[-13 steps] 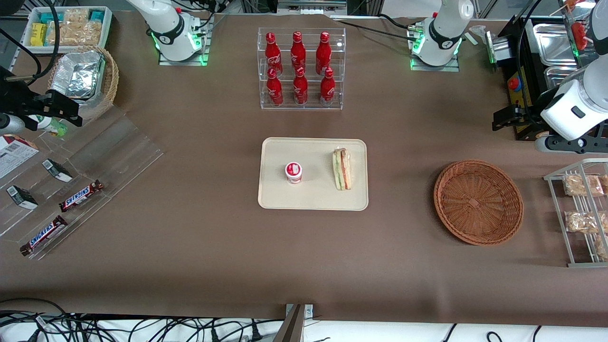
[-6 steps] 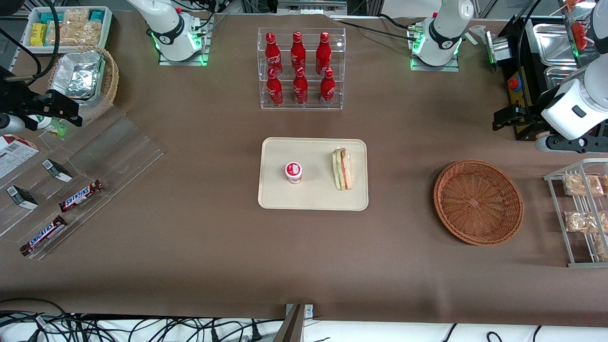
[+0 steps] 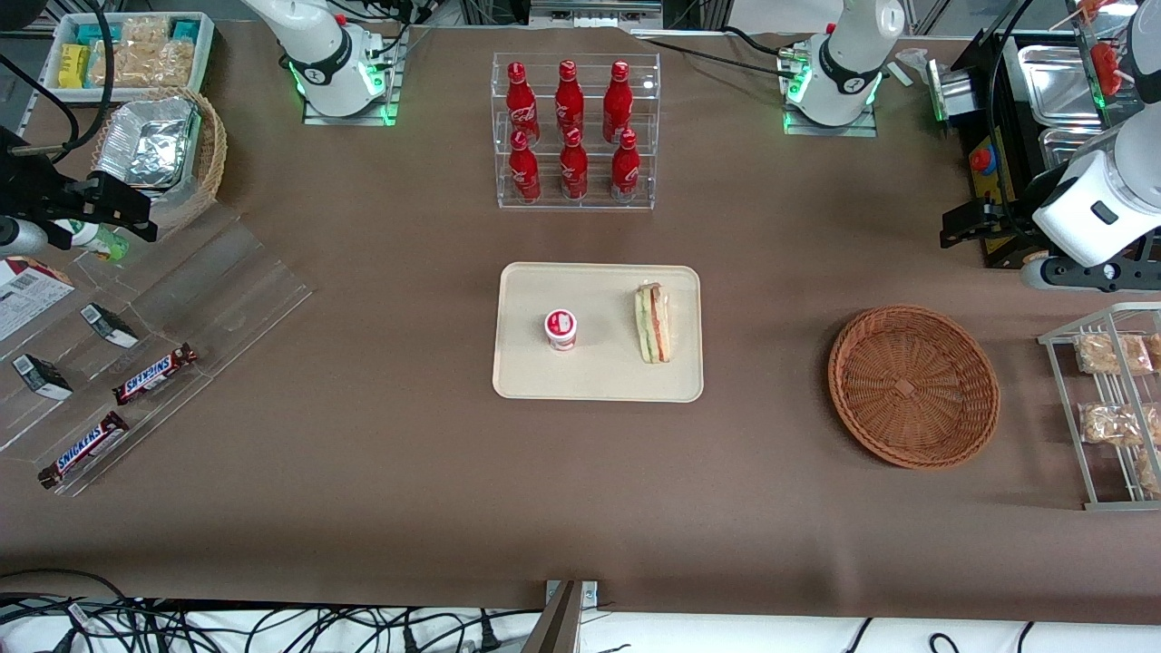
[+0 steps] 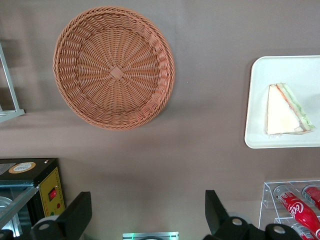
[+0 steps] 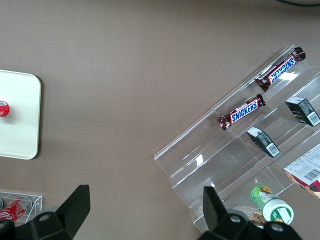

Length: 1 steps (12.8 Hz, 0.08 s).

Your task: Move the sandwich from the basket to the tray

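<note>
The wrapped sandwich lies on the cream tray, along the tray side that faces the basket. The reddish-brown wicker basket sits toward the working arm's end of the table with nothing in it. My left gripper hangs high above the table, farther from the front camera than the basket. It is open, with only bare tabletop between its fingers.
A small red-lidded cup stands on the tray beside the sandwich. An acrylic rack of red bottles stands farther back. A wire rack of snack packets sits past the basket. Acrylic shelves with chocolate bars are at the parked arm's end.
The working arm has shifted only very slightly. Sandwich, tray and basket are where they were.
</note>
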{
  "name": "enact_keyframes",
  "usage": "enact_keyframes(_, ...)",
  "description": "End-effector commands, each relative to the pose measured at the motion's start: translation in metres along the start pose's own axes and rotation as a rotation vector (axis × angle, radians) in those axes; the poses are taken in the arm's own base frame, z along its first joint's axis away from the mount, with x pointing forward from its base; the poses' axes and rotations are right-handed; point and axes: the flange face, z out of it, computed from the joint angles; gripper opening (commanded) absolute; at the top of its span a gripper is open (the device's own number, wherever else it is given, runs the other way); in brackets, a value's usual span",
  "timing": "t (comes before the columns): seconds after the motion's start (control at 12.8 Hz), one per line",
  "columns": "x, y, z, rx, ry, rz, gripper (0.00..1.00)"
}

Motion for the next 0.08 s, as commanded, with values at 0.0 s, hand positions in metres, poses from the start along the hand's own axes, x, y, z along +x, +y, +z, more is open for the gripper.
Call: enact_keyframes(0.0, -0.0017, 0.0105, -0.0050, -0.017, -0.003, 0.036, 1.00)
